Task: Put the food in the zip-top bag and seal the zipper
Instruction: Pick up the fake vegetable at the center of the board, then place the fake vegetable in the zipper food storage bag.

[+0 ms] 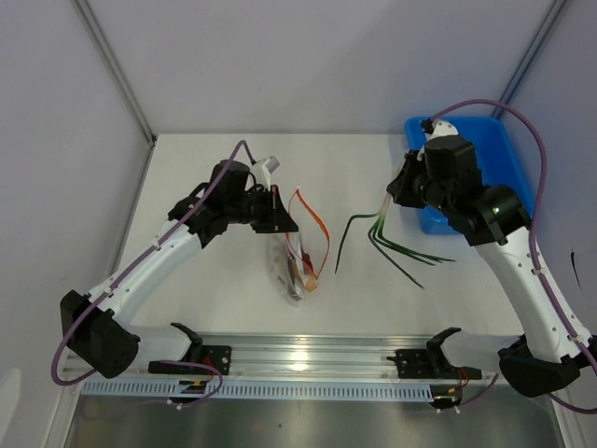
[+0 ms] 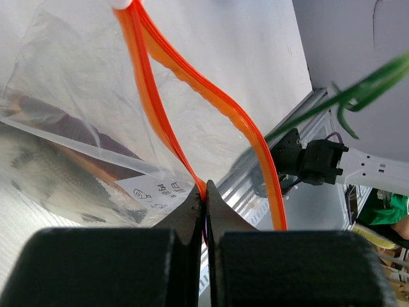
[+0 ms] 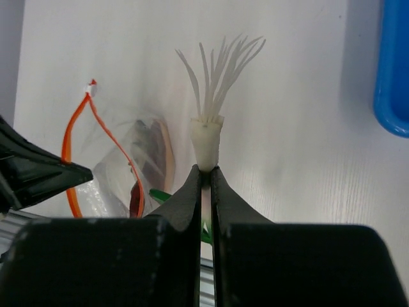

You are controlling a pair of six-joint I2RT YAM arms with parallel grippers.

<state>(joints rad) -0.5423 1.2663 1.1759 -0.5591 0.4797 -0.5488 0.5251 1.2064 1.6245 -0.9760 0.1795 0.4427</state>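
The clear zip-top bag (image 1: 294, 269) lies mid-table with its mouth open; the orange-red zipper (image 1: 315, 231) stands in a loop. My left gripper (image 1: 280, 217) is shut on one zipper strip (image 2: 163, 121) and holds that mouth edge up. Inside the bag (image 2: 83, 96) lie the grey fish-like piece (image 2: 38, 176) and the orange piece with a dark red stripe (image 2: 61, 121). My right gripper (image 1: 386, 202) is shut on the white stem (image 3: 208, 142) of the green leaf strips (image 1: 396, 245), which hang above the table right of the bag (image 3: 137, 163).
The blue plastic tray (image 1: 480, 140) stands at the back right, behind my right arm, and shows in the right wrist view (image 3: 393, 77). A metal rail (image 1: 308, 359) runs along the near edge. White walls close off the back and sides.
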